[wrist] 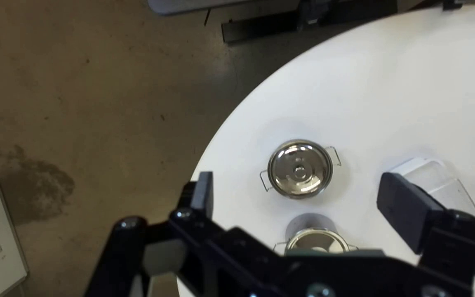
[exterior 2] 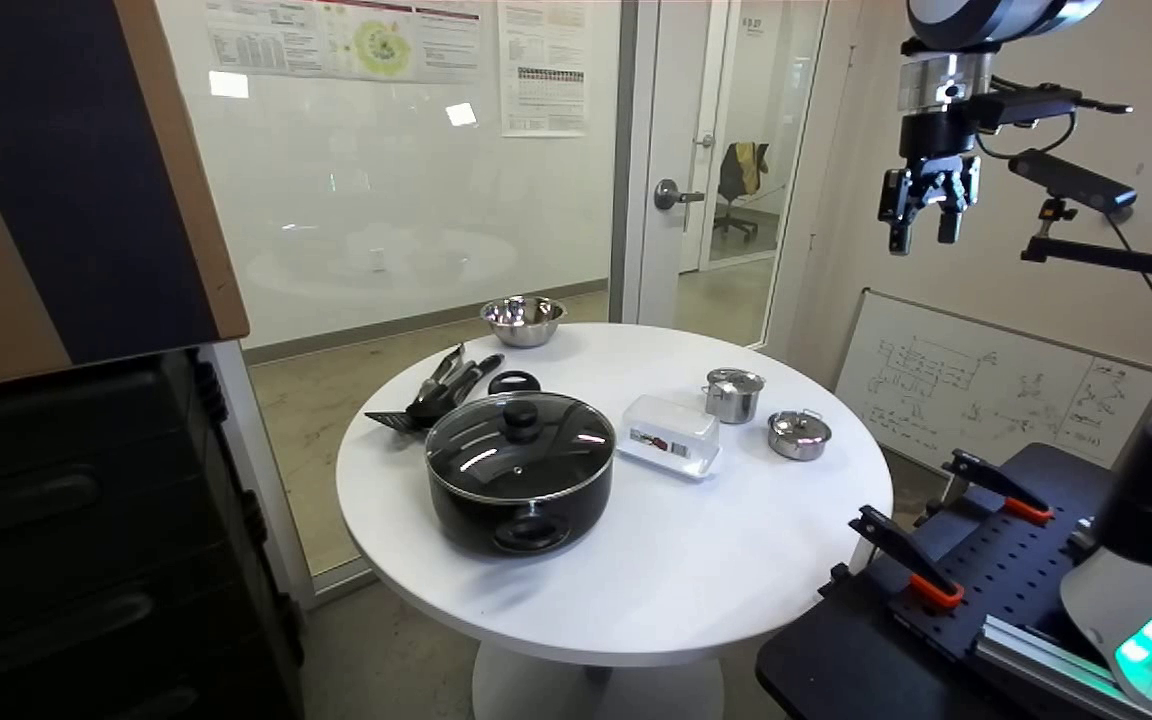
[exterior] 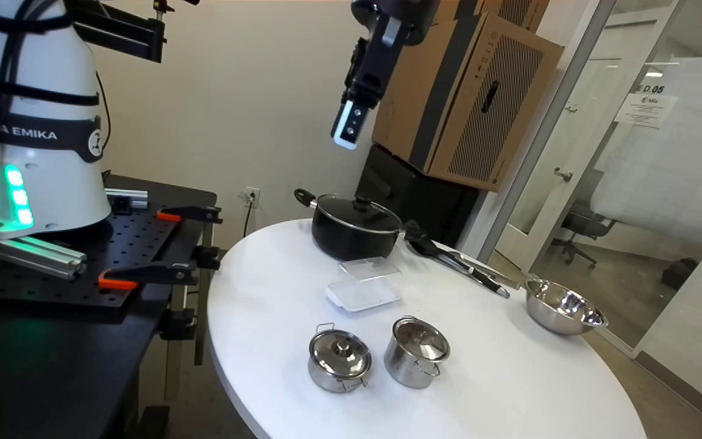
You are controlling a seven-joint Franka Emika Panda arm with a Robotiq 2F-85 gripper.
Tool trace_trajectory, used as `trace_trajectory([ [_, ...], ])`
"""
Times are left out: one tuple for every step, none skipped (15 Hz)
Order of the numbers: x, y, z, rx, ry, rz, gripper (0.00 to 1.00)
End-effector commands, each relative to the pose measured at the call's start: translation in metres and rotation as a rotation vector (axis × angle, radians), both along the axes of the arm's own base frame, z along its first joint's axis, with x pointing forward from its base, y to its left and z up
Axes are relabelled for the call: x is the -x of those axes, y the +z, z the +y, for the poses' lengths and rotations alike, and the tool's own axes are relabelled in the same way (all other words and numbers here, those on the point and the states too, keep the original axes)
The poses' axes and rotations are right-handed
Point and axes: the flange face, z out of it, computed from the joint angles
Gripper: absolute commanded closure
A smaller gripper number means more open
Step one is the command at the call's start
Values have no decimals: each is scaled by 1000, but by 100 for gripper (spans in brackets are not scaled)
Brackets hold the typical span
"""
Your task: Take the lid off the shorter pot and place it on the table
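Jaws spread wide, a pincer hangs high above a round white desk. The lid rests on the shorter pot near the curved edge, with open room separating it from the taller pot.

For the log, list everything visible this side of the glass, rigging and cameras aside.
Table: one, white, central
Shorter pot: one, silver, on table
Lid: one, silver, on shorter pot
Taller pot: one, silver, on table
Big pot, glass-lidded: one, black, on table
Plastic box: one, clear and white, on table
Utensils: several, mostly black, beside big pot
Bowl: one, silver, on table
Storage stack: one, black, near table
Cartons: at least two, brown, atop storage stack
Whiteboard: one, white, by wall
Bench: one, black, near table
Arm: one, white, on bench
Tool: one, black, open above table
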Motion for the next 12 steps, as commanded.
trace_trajectory([
  [-12,-9,18,51,69,-144,0],
  [-17,-18,22,49,76,-163,0],
  [-19,-28,26,38,83,-155,0],
  [-16,-40,22,25,85,-127,0],
  [-15,-52,23,15,91,-103,0],
  [-15,-66,21,12,95,-80,0],
  [-15,-77,20,6,95,-58,0],
  [-16,-88,17,16,99,-45,0],
  [-17,-98,15,19,97,-34,0],
  [-20,-109,10,29,94,-23,0],
  [-22,-119,6,42,93,-19,0],
  [-26,-130,2,63,86,-25,0],
])
